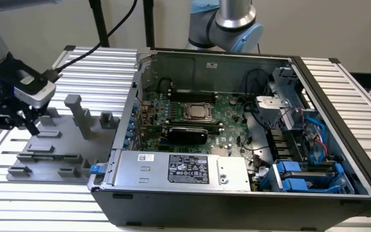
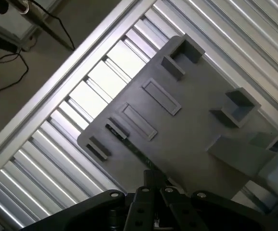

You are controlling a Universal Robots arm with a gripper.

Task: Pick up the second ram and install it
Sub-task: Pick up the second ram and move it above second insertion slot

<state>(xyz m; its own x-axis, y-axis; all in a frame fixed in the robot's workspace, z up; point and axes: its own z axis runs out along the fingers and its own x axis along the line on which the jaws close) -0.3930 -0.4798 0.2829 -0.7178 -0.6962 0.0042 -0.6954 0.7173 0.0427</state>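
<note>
one thin stick, we judged the second ram [image 2: 117,130], stood on edge in the grey holder [image 2: 192,144] on the counter [image 1: 18,193], the claw [image 1: 32,126] hovering near it, its opening beyond our telling, so a skewed descent could jam the stick against its slot.

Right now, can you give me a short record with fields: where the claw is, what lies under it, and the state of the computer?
claw: over the gray fixture tray, at the exterior view's left
held item: cannot tell
tray: on the slatted table; two long recesses look empty
computer case: open, beside the tray
motherboard: exposed inside the case
</note>
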